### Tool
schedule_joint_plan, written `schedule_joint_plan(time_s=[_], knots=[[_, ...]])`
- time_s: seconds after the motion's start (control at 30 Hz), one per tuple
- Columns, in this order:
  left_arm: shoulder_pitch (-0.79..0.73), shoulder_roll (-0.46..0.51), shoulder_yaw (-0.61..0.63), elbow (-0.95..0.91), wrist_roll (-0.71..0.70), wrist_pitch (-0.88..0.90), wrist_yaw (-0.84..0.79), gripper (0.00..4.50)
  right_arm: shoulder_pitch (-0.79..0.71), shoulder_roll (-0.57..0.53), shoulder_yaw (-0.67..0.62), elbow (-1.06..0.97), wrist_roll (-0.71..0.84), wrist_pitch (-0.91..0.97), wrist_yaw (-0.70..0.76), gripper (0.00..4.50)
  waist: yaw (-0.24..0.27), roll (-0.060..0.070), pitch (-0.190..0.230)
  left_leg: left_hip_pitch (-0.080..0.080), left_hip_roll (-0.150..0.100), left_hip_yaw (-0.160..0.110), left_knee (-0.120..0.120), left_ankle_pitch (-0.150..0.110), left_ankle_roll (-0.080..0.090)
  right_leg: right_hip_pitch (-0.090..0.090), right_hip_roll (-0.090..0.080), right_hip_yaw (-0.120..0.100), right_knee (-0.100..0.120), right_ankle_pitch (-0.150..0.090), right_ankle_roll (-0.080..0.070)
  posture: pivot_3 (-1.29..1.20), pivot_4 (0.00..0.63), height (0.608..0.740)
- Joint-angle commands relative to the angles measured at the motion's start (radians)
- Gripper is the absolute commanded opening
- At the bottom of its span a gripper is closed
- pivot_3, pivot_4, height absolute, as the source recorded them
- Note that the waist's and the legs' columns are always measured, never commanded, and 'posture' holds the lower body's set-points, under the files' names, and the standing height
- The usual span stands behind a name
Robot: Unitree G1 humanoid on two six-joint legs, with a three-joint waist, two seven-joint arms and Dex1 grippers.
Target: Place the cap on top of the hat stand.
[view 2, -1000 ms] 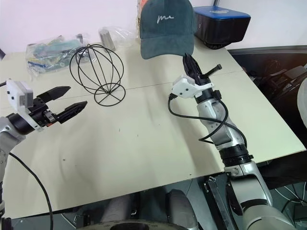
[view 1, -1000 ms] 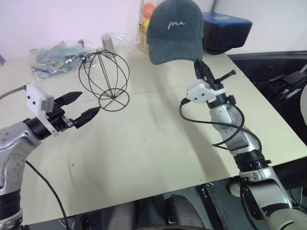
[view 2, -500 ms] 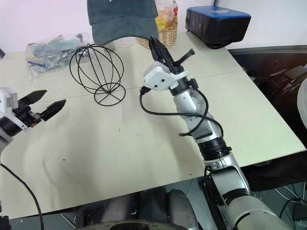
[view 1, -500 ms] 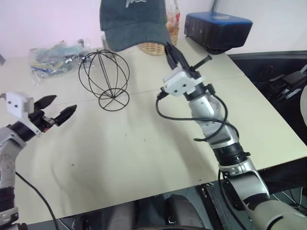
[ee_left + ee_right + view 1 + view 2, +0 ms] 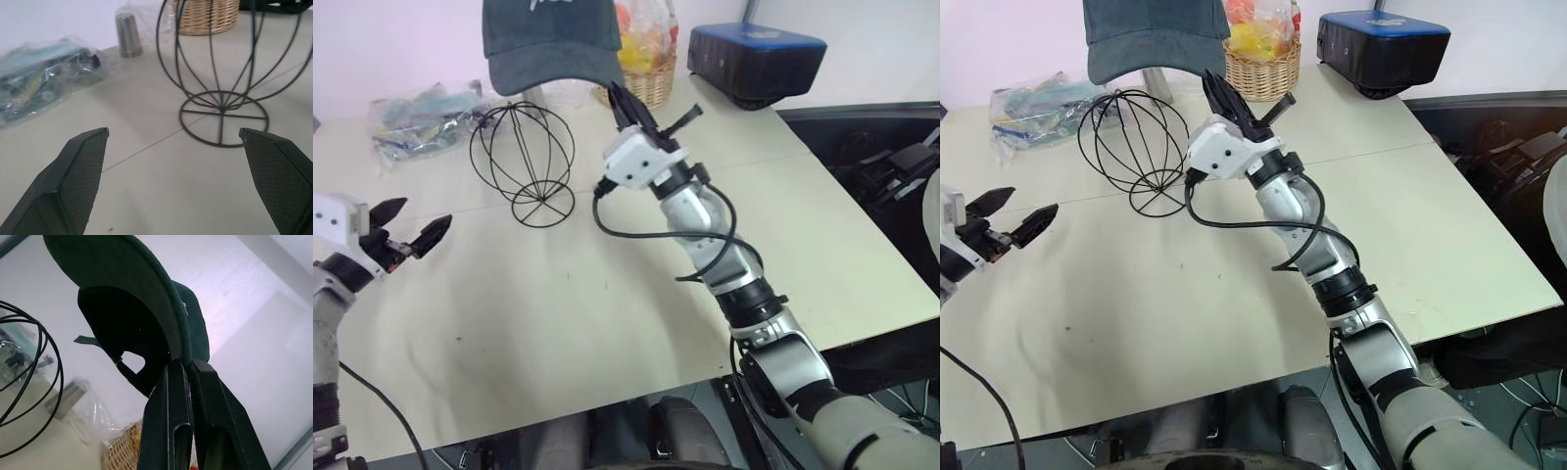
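The dark teal cap [image 5: 548, 44] hangs in the air, its brim pinched by my right gripper [image 5: 619, 101], which is shut on it. The wrist view shows both fingers [image 5: 168, 431] clamped on the brim edge of the cap [image 5: 132, 313]. The cap hovers just above and slightly behind the black wire hat stand [image 5: 523, 159], which stands on the table at the back left. My left gripper [image 5: 411, 228] is open and empty, low at the table's left, well left of the hat stand [image 5: 222, 73].
A wicker basket [image 5: 651, 83] with fruit stands behind the cap. A blue-topped black box [image 5: 759, 61] sits at the back right. Clear plastic bags [image 5: 421, 117] and a small metal cup [image 5: 129, 35] lie at the back left. The pale table [image 5: 607, 294] ends in a front edge.
My right arm has carried the cap leftward from over the basket to just above the hat stand. My left gripper has drawn away to the left, still open.
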Motion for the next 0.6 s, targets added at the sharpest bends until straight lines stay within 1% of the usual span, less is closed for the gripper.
schedule_joint_plan(time_s=[0.03, 0.27, 0.6], knots=[[-0.023, 0.002, 0.029, 0.014, 0.016, -0.033, 0.03, 4.5, -0.045, 0.029, 0.021, -0.009, -0.008, 0.002, 0.004, 0.02, -0.006, 0.0, 0.0, 0.0, 0.0, 0.0, 0.0, 0.0, 0.0, 0.0, 0.0, 0.0, 0.0, 0.0, 0.0, 0.0, 0.15, 0.74], [-0.021, -0.011, 0.019, 0.019, 0.024, -0.046, 0.034, 4.5, -0.035, 0.061, 0.061, -0.022, -0.008, 0.014, 0.039, 0.02, -0.012, 0.0, 0.0, -0.001, 0.0, 0.0, -0.001, 0.0, 0.0, -0.001, 0.0, 0.0, 0.0, 0.0, 0.0, 0.0, 0.15, 0.74], [0.0, -0.02, 0.024, 0.006, 0.025, -0.05, 0.034, 4.5, -0.025, 0.07, 0.075, -0.035, 0.002, 0.009, 0.067, 0.02, -0.011, 0.0, 0.0, -0.001, 0.0, 0.0, -0.001, 0.0, 0.0, -0.002, 0.0, 0.0, 0.0, 0.0, 0.0, 0.0, 0.15, 0.74]])
